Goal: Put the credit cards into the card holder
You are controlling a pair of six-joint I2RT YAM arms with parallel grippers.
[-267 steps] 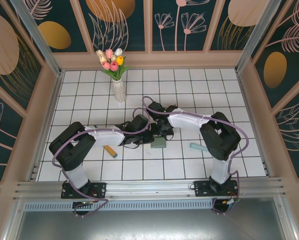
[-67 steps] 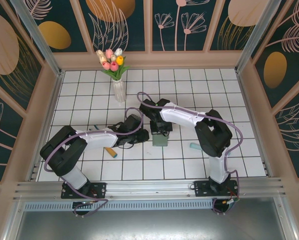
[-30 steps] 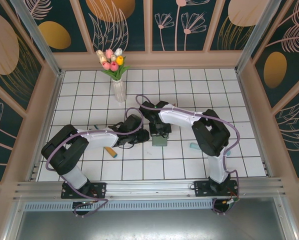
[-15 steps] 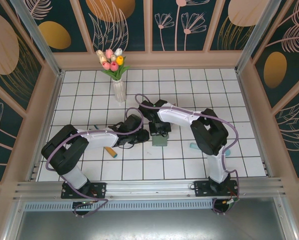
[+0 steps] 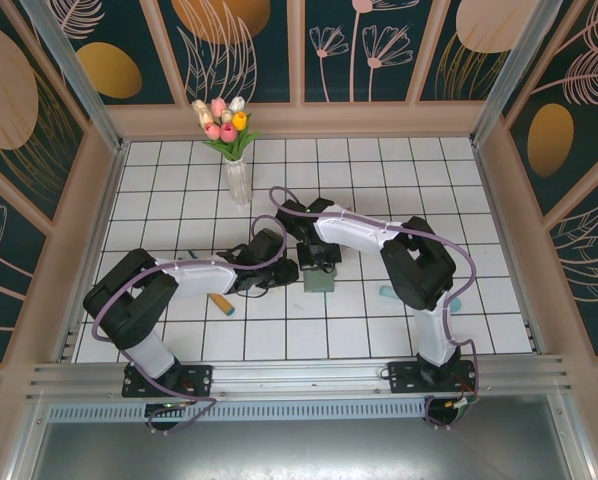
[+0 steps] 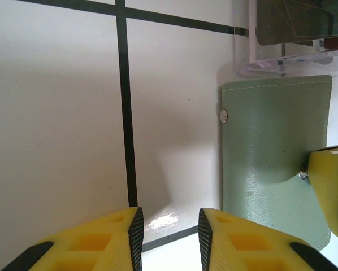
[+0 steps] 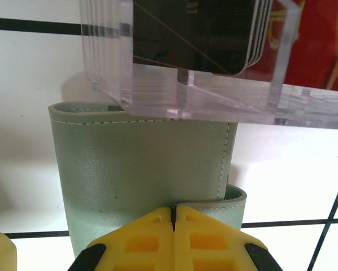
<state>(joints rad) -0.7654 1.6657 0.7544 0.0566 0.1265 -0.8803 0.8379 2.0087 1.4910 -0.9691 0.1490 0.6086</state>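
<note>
In the top view, the card holder (image 5: 319,283) is being seen lying flat on the tiled table (image 5: 379,340). The left gripper (image 5: 287,272) is being held just to the left of it, and the right gripper (image 5: 322,265) is being held over its far edge. An orange stick (image 5: 219,302) is lying well to the left of the card holder.

In the left wrist view, the fingers (image 6: 115,240) of the left gripper are being kept a narrow way apart. Only bare tile is being framed between them, beside the card holder (image 6: 271,164) and not touching it. A clear box (image 6: 287,53) is sitting at its far edge.

In the right wrist view, the fingers of the right gripper (image 7: 173,217) are being pressed fully together at the strap of the card holder (image 7: 141,169). It cannot be told whether a flap is being pinched. Dark cards (image 7: 191,34) are being kept inside the clear box (image 7: 157,84), which is overlapping the card holder's far edge.
</note>
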